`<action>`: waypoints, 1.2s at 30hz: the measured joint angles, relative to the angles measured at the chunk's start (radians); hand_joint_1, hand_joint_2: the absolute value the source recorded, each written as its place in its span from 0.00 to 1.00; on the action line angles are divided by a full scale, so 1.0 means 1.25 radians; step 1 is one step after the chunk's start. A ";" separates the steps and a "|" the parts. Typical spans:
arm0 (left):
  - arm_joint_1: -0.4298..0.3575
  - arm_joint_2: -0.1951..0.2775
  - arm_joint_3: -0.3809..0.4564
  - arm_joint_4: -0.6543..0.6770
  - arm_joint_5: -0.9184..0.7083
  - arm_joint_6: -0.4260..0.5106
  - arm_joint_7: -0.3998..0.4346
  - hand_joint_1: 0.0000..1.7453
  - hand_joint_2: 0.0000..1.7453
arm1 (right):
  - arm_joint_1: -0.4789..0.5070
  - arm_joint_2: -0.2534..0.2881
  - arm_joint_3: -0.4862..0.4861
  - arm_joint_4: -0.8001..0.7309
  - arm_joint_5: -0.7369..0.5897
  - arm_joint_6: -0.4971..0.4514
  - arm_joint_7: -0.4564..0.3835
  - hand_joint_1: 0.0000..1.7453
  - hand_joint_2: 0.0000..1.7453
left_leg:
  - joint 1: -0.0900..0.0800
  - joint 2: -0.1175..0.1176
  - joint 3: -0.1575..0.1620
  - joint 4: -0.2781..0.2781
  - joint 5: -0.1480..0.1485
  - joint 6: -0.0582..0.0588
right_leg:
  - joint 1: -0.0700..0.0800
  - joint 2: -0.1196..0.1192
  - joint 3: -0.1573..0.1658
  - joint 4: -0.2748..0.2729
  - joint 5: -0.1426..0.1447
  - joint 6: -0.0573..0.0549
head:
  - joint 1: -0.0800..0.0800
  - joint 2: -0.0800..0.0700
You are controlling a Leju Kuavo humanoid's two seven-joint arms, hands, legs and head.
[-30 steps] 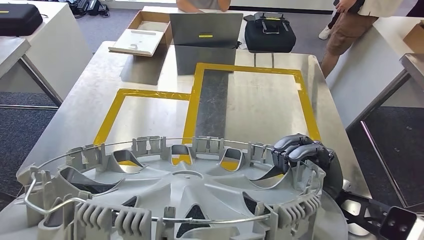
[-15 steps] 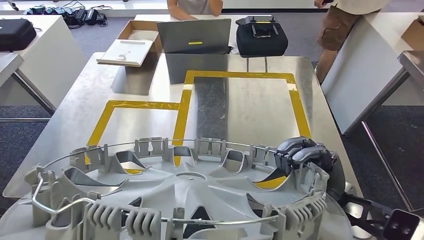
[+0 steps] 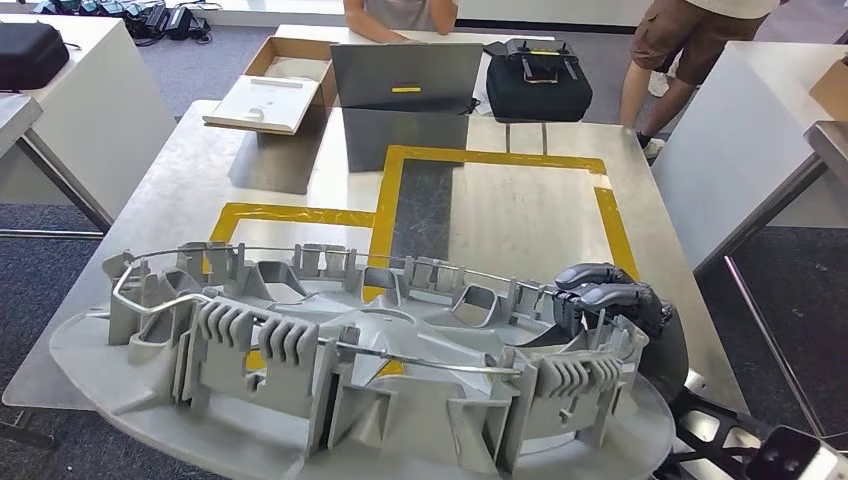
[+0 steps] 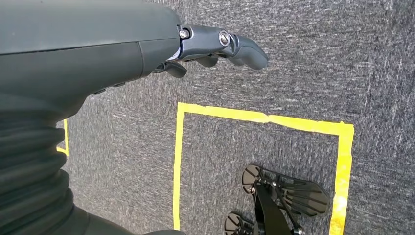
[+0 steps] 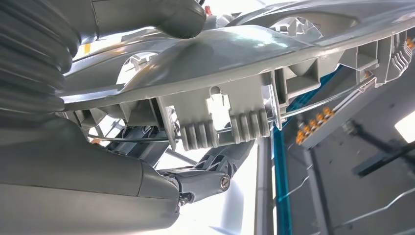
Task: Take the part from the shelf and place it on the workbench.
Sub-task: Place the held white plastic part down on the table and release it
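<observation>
Head view: right hand (image 3: 608,300) around part (image 3: 350,370) rim.

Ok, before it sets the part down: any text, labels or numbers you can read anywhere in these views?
None can be read.
Yellow strip on the grey laptop lid: no legible print.
Black case: markings too small to read.
Grey part, held by the right hand: no lettering visible.
</observation>
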 joint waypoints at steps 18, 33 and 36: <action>0.006 0.002 0.004 0.000 -0.003 -0.020 -0.016 0.00 1.00 | 0.066 -0.092 -0.020 0.006 0.228 -0.291 0.026 1.00 1.00 | 0.000 0.000 0.004 -0.003 0.001 0.000 | 0.000 -0.001 0.002 -0.002 0.000 0.018 | 0.000 0.000; 0.007 0.003 0.011 0.000 -0.014 -0.046 -0.028 0.00 1.00 | 0.098 -0.166 -0.164 0.203 0.432 -0.346 0.057 1.00 1.00 | 0.000 0.000 0.004 -0.004 0.001 -0.001 | 0.000 -0.001 0.002 -0.002 0.000 0.018 | 0.000 0.000; 0.007 0.004 0.011 0.000 -0.015 -0.054 -0.033 0.00 1.00 | 0.046 -0.173 -0.169 0.291 0.481 -0.343 0.068 1.00 1.00 | 0.000 0.001 0.005 -0.004 0.002 -0.002 | 0.000 -0.001 0.002 -0.001 0.000 0.018 | 0.000 0.000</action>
